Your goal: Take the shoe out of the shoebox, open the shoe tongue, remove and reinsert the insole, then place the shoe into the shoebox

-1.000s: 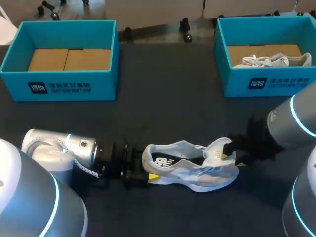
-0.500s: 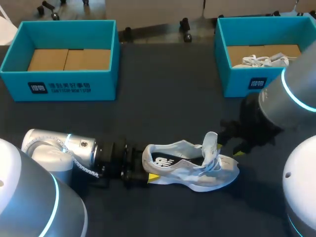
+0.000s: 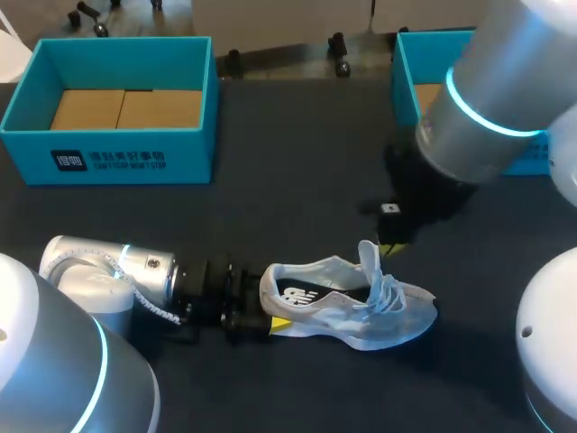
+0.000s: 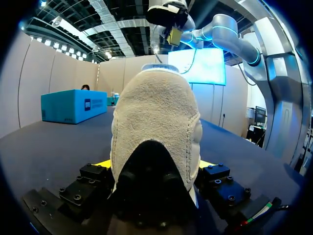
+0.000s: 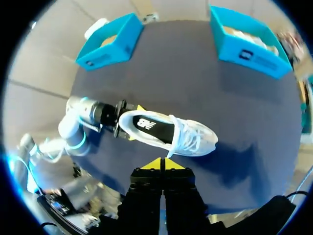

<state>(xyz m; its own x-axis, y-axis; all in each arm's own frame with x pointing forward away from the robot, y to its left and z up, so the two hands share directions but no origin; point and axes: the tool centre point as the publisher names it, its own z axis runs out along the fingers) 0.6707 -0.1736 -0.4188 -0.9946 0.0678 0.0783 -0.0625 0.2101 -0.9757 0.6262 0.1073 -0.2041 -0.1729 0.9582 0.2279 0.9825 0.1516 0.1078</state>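
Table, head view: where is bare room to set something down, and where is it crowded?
Free: table between the left shoebox and right shoebox. Crowded: near edge, shoe in jaws of left arm, right arm overhead.

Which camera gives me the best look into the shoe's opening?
Right wrist view: it looks down into the shoe, with the dark insole exposed. Head view shows the opening only obliquely. Left wrist view shows just the heel, held in the left gripper.
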